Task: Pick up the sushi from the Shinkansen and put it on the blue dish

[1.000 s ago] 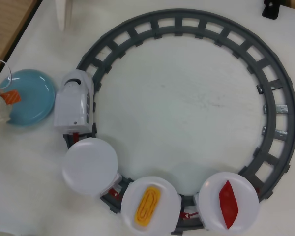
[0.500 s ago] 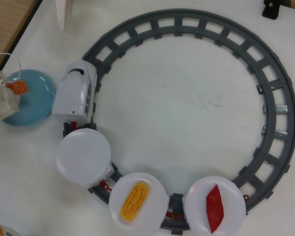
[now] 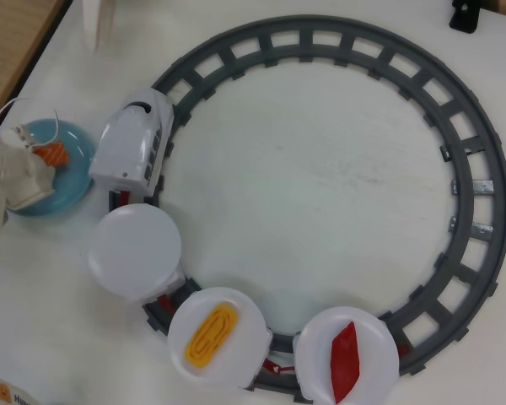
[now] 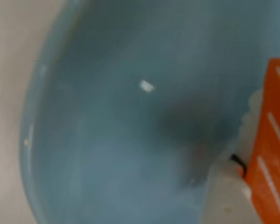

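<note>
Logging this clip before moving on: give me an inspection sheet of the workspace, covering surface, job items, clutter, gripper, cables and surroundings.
Surface: white table, grey circular track.
Job's things: sushi over the blue dish, at the gripper; Shinkansen beside the dish, its first white plate empty.
Clutter: yellow egg piece and red piece on plates.
Gripper: gripper against the sushi; grasp unclear.
Cables: thin wire looping above the gripper.
Surroundings: wooden surface at top left, black object at top right.

Gripper (image 3: 44,160) at left edge of overhead view — not fully shut.
</note>
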Motion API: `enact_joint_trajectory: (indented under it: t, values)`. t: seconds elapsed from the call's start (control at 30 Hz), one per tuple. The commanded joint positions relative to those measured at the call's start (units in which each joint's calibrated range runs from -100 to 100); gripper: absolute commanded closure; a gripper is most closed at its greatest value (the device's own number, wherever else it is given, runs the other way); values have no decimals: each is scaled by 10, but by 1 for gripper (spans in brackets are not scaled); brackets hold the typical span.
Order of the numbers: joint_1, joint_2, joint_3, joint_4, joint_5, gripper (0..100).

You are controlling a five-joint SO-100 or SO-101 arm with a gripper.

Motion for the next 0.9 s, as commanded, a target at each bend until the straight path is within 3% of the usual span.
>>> enact_joint_trajectory:
  t: [0.0,0.3,0.5,0.87]
  values:
    - [7,-10,-3,-7,5,85]
    - [9,-14,-3,-3,16,75]
    - [18,-26,-23,25,19,75]
    - [42,-276,-2,159,16,75]
